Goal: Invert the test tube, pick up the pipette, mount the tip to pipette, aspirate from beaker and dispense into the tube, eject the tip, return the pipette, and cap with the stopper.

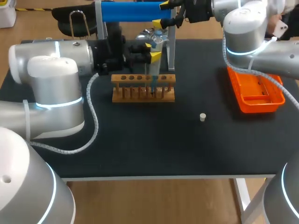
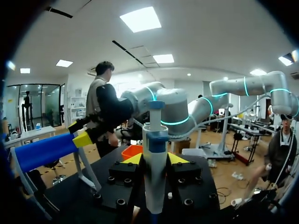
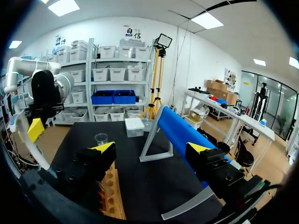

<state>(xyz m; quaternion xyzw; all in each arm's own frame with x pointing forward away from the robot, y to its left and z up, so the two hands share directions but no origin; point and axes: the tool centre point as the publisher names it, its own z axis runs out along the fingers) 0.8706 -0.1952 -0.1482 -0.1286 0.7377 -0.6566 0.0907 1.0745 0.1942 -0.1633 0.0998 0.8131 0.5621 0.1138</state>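
Observation:
My left gripper (image 1: 153, 50) is shut on the white and blue pipette (image 1: 155, 58), holding it upright over the wooden rack (image 1: 143, 87). The pipette's lower end is in the air, not in a hole of the rack; I cannot make out a tube there. In the left wrist view the pipette (image 2: 155, 154) stands between the yellow tips of my left gripper (image 2: 155, 160). My right gripper (image 1: 169, 13) is open at the back, by the blue bar of the pipette stand (image 1: 133, 11). In the right wrist view my right gripper (image 3: 152, 149) is empty and the beaker (image 3: 101, 138) stands ahead. The small white stopper (image 1: 202, 117) lies on the black table.
An orange tray (image 1: 257, 95) sits at the right of the table, under my right arm. A clear tip box (image 3: 134, 127) stands at the back next to the beaker. The blue stand's grey frame (image 3: 154, 145) is just ahead of the right gripper.

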